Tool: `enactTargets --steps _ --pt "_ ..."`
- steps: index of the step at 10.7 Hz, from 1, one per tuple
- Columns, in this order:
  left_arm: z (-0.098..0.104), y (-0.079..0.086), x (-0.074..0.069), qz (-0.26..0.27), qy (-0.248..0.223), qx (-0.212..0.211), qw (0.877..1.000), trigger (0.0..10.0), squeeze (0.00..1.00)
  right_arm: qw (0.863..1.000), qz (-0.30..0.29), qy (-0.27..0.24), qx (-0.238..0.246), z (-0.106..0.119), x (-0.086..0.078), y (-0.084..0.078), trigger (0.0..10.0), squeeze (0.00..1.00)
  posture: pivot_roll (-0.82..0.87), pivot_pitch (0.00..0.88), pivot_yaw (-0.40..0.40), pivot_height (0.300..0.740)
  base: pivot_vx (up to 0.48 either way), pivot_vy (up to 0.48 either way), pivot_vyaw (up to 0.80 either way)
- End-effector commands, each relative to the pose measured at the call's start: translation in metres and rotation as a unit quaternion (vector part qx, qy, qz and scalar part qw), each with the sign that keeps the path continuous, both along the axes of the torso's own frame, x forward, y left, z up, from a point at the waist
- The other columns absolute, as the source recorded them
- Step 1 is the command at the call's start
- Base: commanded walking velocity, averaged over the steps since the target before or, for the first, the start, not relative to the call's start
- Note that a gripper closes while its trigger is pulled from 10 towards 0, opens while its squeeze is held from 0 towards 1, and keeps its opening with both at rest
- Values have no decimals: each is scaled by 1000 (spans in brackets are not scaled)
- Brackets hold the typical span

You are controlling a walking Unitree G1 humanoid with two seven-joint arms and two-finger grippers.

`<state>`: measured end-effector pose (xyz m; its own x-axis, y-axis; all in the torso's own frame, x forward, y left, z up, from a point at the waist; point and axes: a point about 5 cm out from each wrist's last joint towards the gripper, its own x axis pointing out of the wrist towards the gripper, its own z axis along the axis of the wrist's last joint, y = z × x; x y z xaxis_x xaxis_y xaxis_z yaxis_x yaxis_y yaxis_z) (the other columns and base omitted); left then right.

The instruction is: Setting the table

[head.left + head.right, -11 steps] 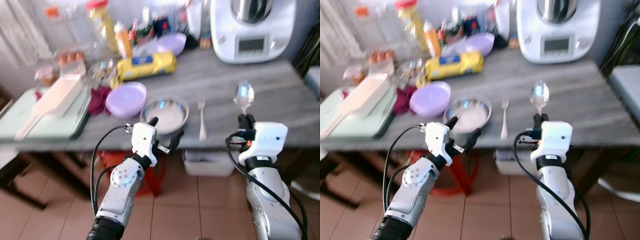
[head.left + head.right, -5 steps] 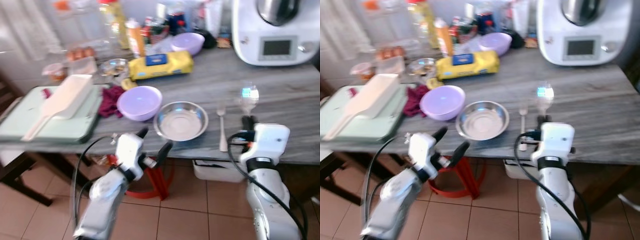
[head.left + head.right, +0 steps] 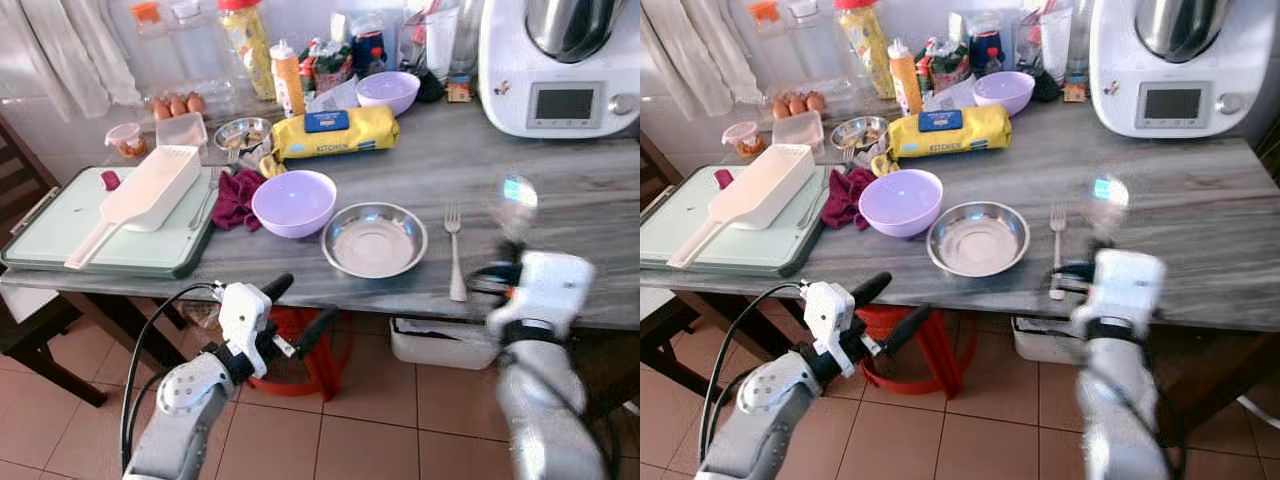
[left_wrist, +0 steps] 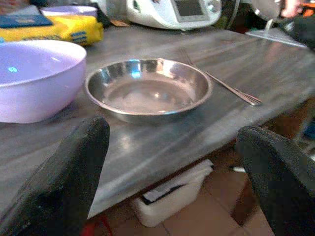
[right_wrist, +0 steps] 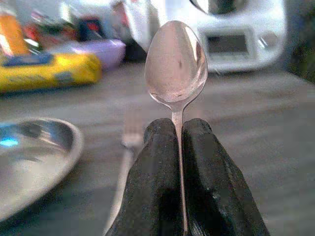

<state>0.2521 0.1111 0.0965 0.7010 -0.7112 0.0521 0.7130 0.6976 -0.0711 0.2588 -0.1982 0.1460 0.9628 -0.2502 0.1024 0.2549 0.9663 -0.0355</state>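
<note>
Showing the robot before a grey wood-grain table (image 3: 560, 190). Nearest, below the table's front edge, the left gripper (image 3: 298, 306) hangs with its two black fingers (image 4: 64, 182) spread wide and nothing between them. The right gripper (image 5: 178, 135), level with the table's front edge on the right, has its fingers pressed together on the thin handle of a spoon (image 5: 175, 61). The spoon is polished silver metal with an oval bowl, held upright, bowl uppermost; it is blurred in the head views (image 3: 517, 194). On the table just inside the edge, a shallow round steel dish (image 3: 374, 239) with a bright reflective rim stands empty; a steel fork (image 3: 455, 255) lies just beside it on the robot's right, tines pointing away. To the dish's left, close by, sits a lilac bowl (image 3: 293, 202), then a crumpled maroon cloth (image 3: 236, 197) and a pale green tray (image 3: 60, 225) bearing a white scoop (image 3: 140, 197). Farther back lie a yellow packet (image 3: 334, 131), a second lilac bowl (image 3: 387, 91), bottles and eggs (image 3: 178, 104). A white kitchen machine (image 3: 560, 62) stands at the far right.
</note>
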Motion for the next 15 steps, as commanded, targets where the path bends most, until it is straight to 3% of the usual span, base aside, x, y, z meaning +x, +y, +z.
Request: enactTargets --steps 1,7,11,15 --pt "0 1 -3 -14 3 3 1000 10000 0 1000 -9 12 12 -1 3 -5 10000 0 -201 116 139 740 0 0 0" --pt "-19 -6 -2 -29 21 6 999 10000 0 997 -3 71 41 5 32 -35 10000 0 -217 141 121 740 0 0 0" --pt "-15 -8 -1 -36 10 6 999 10000 0 992 36 96 70 0 48 -24 10000 0 -204 140 129 740 0 0 0" --pt "9 -19 1 -65 -15 -12 998 10000 0 988 59 117 85 -8 54 -14 10000 0 -207 137 128 740 0 0 0"
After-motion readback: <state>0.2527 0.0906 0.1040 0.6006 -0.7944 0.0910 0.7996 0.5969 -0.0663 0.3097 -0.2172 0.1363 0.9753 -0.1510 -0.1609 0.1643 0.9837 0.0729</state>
